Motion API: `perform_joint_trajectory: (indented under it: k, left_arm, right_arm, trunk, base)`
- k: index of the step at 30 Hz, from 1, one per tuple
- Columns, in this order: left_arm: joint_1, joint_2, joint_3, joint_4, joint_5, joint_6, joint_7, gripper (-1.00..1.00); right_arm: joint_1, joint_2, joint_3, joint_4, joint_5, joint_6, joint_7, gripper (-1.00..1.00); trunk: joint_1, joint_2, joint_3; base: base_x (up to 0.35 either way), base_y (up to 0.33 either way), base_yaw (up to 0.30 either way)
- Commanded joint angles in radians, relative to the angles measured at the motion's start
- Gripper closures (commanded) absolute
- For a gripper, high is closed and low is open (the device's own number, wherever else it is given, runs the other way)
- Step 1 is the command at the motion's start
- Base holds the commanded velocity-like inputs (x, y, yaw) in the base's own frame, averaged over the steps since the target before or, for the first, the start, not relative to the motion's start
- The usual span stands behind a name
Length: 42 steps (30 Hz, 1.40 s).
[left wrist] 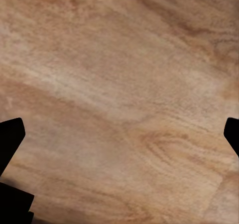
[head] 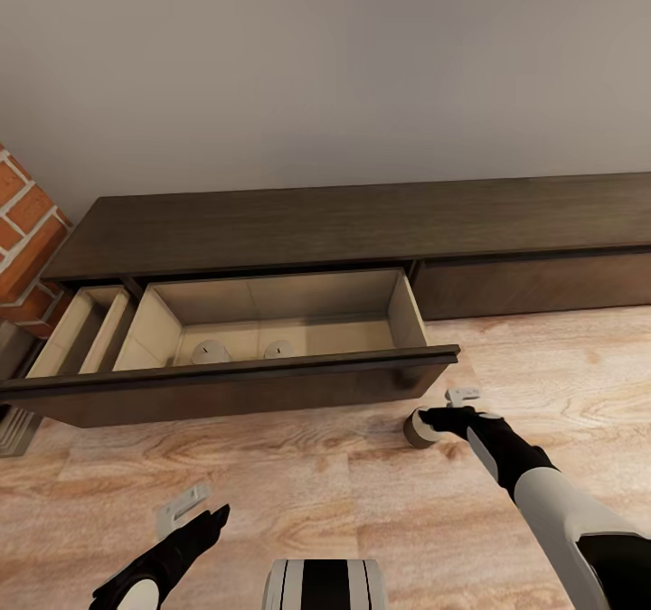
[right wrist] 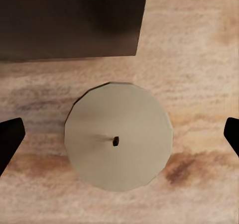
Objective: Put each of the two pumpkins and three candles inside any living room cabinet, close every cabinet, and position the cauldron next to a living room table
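Standing wide open against the pale wall [head: 325, 59], the cabinet [head: 362, 221] is showing as a long, low, dark-brown unit with a flat top and handleless fronts. Beside its left end a red brick column [head: 23, 221] is rising. The cabinet's narrow left drawer [head: 81, 332] and the wider drawer [head: 271, 321] beside it are both pulled out over the wooden floor [head: 298, 474], baring pale wood insides. Two candles, one [head: 211, 351] and another [head: 278, 349], are sitting side by side on the wide drawer's bottom, near its front wall; they are stubby, grey-olive and round. A third candle [head: 419, 430] is standing upright on the floor, just beyond the right corner of the drawer's dark front [head: 226, 389]; in the right wrist view it [right wrist: 118, 136] is showing a flat round top with a tiny dark wick, with the drawer corner [right wrist: 69, 20] close beside it.

The left gripper [head: 194, 511] is hanging over bare floor in front of the cabinet, its fingers [left wrist: 11, 139] spread apart with nothing between them. The right gripper [head: 448, 416] is hovering over the third candle, its fingers [right wrist: 10, 137] parted wide on either side and clear of it.

The floor is running bare and light-grained along the cabinet's closed right section [head: 533, 285], leaving open room there.
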Motion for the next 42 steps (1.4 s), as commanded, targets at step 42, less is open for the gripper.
perform_joint_trajectory:
  k: [42]
  left_arm:
    - [0.000, 0.000, 0.001, 0.000, 0.000, 0.000, -0.007, -1.00]
  right_arm:
    - [-0.030, 0.026, -0.004, 0.000, 0.000, -0.001, -0.018, -1.00]
  trunk:
    - [0.030, -0.051, -0.049]
  base:
    - [0.000, 0.000, 0.000]
